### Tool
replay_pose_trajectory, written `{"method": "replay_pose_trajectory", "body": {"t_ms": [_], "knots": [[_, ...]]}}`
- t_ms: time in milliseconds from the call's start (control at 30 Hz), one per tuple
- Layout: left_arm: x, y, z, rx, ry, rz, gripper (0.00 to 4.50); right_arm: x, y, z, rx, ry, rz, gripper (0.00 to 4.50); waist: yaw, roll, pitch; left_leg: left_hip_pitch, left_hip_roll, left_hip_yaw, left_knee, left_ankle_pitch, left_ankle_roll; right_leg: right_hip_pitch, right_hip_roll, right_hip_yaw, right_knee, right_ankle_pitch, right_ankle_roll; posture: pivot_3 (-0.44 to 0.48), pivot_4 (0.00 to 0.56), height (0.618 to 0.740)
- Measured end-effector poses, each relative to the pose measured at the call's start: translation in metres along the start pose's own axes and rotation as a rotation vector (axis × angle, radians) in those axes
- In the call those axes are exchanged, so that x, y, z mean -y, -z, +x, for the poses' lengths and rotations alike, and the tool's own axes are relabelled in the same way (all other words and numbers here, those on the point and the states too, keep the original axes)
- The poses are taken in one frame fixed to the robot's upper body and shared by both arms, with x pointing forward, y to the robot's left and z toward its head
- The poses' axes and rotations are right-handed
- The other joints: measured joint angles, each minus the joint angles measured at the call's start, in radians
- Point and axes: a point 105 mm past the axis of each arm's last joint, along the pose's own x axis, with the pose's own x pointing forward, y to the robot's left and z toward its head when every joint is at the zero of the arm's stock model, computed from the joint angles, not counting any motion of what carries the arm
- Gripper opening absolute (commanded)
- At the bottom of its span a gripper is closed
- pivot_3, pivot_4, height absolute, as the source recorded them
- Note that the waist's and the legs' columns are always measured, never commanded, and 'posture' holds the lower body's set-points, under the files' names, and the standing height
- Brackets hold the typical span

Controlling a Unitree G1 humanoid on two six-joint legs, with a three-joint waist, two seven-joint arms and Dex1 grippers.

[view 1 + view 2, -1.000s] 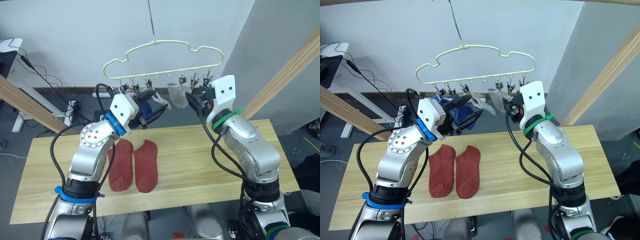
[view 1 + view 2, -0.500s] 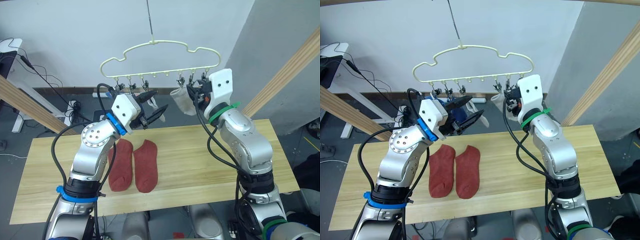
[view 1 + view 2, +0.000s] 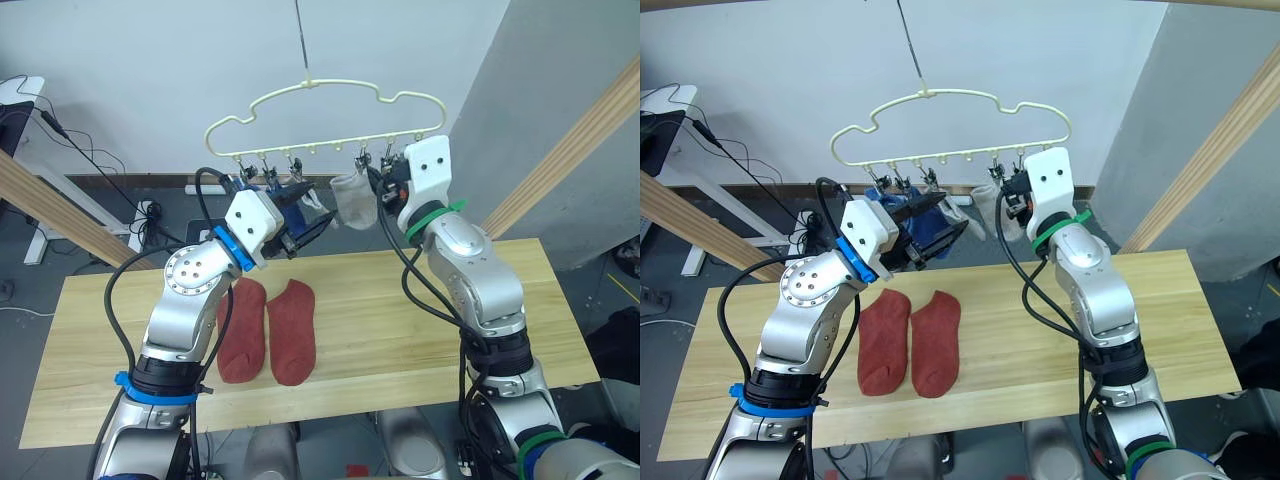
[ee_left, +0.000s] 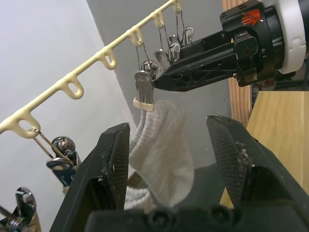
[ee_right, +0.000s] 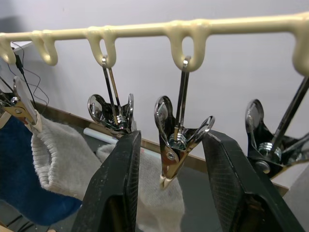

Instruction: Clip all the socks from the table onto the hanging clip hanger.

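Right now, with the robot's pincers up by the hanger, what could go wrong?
The right pincer is open around an empty clip next to one that holds a grey sock; a knock might let it drop.
The hanger hangs from one thin hook, so a bump could set it swinging.
The open left pincer sits right by another hung grey sock and might tug it loose.
Two red socks wait on the table.

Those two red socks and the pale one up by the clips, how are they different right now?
The two rust-red socks lie flat, side by side on the table; the light grey sock hangs in the air from a clip on the clip hanger. The red ones are spread out full length; the grey one droops and is bunched. No gripper is near the red ones, while the right gripper is beside the grey one. All look like short knit socks.
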Motion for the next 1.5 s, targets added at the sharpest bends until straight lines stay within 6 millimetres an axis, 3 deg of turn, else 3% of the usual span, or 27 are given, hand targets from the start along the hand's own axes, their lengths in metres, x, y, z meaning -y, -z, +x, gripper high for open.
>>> {"method": "replay_pose_trajectory", "body": {"t_ms": [467, 833, 933, 1067, 1500], "knots": [[0.0, 0.002, -0.001, -0.008, -0.001, 0.012, 2.78, -0.019, -0.004, 0.007, 0.025, -0.076, -0.051, 2.01, 0.0, 0.0, 0.0, 0.0, 0.0, 0.0, 0.0, 0.0, 0.0, 0.0, 0.0, 0.0, 0.0, 0.0, 0.0, -0.196, 0.3, 0.733], [0.001, 0.004, -0.002, -0.018, -0.002, 0.013, 2.78, -0.02, -0.003, 0.01, 0.027, -0.08, -0.045, 2.01, 0.0, 0.0, 0.0, 0.0, 0.0, 0.0, 0.0, 0.0, 0.0, 0.0, 0.0, 0.0, 0.0, 0.0, 0.0, -0.195, 0.3, 0.733], [0.001, 0.005, -0.002, -0.02, -0.002, 0.014, 2.78, -0.021, -0.003, 0.01, 0.028, -0.08, -0.044, 1.43, 0.0, 0.0, 0.0, 0.0, 0.0, 0.0, 0.0, 0.0, 0.0, 0.0, 0.0, 0.0, 0.001, 0.0, 0.0, -0.195, 0.3, 0.733], [0.001, 0.005, -0.002, -0.022, -0.002, 0.014, 2.78, -0.021, -0.004, 0.01, 0.032, -0.079, -0.044, 0.27, 0.0, 0.0, 0.0, 0.0, 0.0, 0.0, 0.0, 0.0, 0.0, 0.0, 0.0, 0.0, 0.001, 0.0, 0.0, -0.195, 0.3, 0.733], [0.008, 0.023, -0.014, -0.081, -0.012, -0.017, 2.78, -0.018, -0.005, 0.01, 0.038, -0.073, -0.041, 0.2, 0.0, 0.0, 0.0, 0.0, 0.0, 0.0, 0.0, 0.0, 0.0, 0.0, 0.0, 0.0, 0.001, 0.0, 0.0, -0.198, 0.3, 0.733]]}}
